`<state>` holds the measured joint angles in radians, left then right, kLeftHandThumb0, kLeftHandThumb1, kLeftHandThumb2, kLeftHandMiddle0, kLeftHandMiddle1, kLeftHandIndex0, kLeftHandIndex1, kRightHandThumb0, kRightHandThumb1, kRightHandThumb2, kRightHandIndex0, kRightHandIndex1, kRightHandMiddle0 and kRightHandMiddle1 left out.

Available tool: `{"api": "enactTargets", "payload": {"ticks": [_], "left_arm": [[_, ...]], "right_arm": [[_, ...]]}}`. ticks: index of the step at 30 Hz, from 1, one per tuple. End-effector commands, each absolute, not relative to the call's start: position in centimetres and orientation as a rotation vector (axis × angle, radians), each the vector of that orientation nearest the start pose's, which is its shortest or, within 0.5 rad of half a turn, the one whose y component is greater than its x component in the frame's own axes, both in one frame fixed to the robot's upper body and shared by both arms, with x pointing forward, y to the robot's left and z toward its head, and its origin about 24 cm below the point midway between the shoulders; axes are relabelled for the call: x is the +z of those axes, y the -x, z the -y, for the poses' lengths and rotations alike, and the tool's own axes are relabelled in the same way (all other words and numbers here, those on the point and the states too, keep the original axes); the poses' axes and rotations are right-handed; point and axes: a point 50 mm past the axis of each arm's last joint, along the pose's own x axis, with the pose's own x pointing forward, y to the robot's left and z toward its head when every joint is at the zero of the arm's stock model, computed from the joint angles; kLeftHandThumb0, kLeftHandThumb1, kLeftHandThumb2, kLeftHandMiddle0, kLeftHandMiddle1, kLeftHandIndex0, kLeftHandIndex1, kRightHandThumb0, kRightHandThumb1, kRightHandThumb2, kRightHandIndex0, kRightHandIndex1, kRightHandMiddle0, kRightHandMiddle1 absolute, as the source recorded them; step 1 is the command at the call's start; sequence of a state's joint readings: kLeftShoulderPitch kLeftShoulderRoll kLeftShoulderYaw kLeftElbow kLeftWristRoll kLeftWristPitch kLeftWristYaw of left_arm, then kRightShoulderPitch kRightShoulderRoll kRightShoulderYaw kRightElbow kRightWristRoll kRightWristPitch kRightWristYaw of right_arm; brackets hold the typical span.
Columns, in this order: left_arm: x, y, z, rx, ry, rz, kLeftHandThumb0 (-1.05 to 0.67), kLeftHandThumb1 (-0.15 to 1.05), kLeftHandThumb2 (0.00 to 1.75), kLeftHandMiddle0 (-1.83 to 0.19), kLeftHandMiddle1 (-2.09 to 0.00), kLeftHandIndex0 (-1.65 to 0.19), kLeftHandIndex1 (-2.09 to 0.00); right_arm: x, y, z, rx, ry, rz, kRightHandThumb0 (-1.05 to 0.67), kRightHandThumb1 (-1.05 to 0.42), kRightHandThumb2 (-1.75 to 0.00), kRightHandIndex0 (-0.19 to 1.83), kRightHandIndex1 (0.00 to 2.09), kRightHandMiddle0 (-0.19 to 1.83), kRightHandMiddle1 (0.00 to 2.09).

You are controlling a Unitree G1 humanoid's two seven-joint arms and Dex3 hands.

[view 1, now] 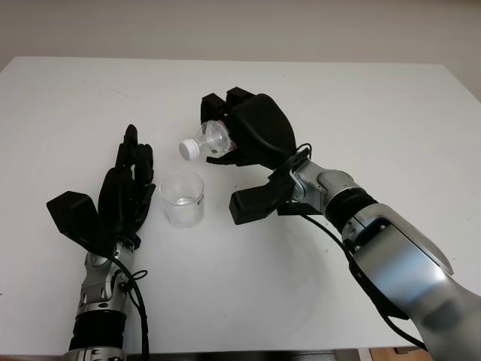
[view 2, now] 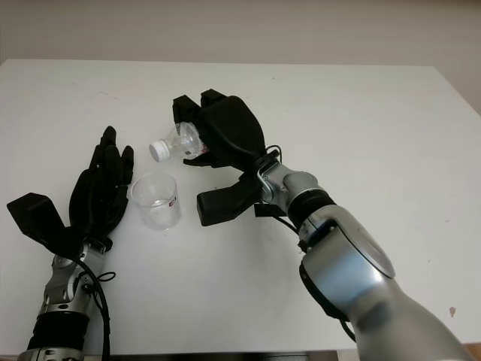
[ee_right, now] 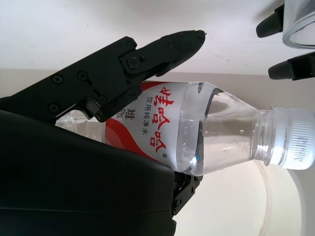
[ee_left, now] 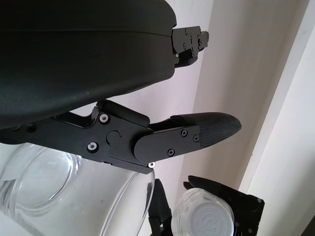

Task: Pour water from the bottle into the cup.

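table [view 1: 376,105] | white, matte top | wall [view 1: 240,26] | pale, behind far edge

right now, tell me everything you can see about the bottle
The bottle is small, clear plastic, with a red-and-white label, a white cap still on, and water inside. It is tipped nearly sideways, cap end aimed toward the cup and held above the table. The right hand grips its body.

The right robot hand [view 2: 214,135] holds the capped bottle [view 2: 174,143] tilted above the cup [view 2: 155,200], left robot hand [view 2: 101,192] beside.
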<state>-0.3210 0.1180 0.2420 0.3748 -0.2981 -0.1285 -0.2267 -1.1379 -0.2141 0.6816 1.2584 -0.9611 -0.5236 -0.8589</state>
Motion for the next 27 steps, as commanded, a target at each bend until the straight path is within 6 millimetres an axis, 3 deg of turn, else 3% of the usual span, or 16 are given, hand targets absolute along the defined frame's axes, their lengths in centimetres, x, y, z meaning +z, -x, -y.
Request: {"api": "enactTargets", "payload": {"ticks": [1,16,27], "left_arm": [[6.25,-31.10,-20.21,-0.025,0.229,0.137,-0.71,1.05,0.57,0.10,-0.05,0.13,-0.05],[6.02,-31.27,-19.79,-0.032,0.234,0.148,-0.68,1.05,0.60,0.12,-0.05,0.14,-0.05],[5.97,-31.38,-19.89,-0.032,0.232,0.147,-0.70,1.05,0.59,0.13,-0.05,0.15,-0.04]], "right_arm": [[16.17,-38.34,5.96,0.185,1.351,1.068,-0.43,-1.05,-0.17,1.22,2.09,0.78,2.09],[16.49,-38.09,5.77,0.197,1.419,1.187,-0.47,-1.05,-0.16,1.20,2.09,0.78,2.09],[16.80,-37.50,5.54,0.117,1.476,1.431,-0.51,-1.05,-0.17,1.18,2.09,0.74,2.09]]}}
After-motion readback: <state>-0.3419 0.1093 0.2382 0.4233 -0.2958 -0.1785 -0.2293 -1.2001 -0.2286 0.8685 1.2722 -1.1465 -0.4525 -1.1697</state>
